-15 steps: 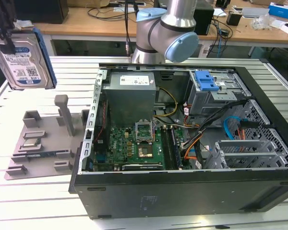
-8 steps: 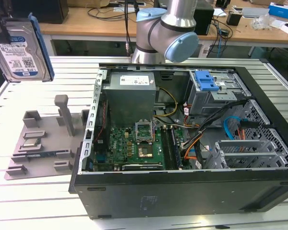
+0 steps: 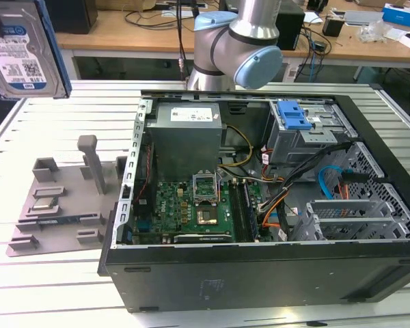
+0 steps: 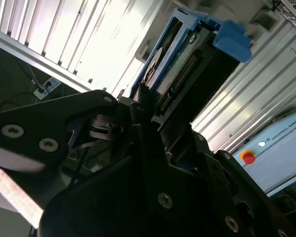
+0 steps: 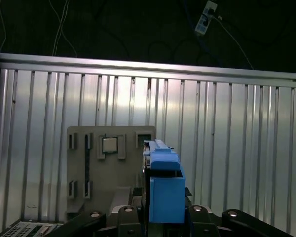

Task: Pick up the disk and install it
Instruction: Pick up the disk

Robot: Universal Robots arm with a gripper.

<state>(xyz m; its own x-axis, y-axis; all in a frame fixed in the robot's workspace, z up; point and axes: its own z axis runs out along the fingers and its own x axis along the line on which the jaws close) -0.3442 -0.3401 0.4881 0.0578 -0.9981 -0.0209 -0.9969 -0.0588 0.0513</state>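
Note:
The disk (image 3: 24, 48), silver with a blue-and-white label and a blue frame, hangs high in the air at the exterior view's upper left, above the slatted table. In the first wrist view the disk (image 5: 163, 187) stands edge-on between black fingers (image 5: 126, 213), with my gripper (image 5: 160, 212) shut on it. The second wrist view has the disk (image 4: 187, 69) reaching out past my gripper (image 4: 167, 128), connector side showing. The open computer case (image 3: 260, 266) lies at the table's middle, with a drive cage (image 3: 307, 137) at its near right corner.
A grey fixture plate (image 3: 61, 198) with upright posts lies on the table to the case's left in the exterior view, and sits below the disk in the first wrist view (image 5: 111, 168). A grey power supply box (image 3: 188, 137) and motherboard (image 3: 191, 205) fill the case. The arm's base (image 3: 232, 41) stands behind.

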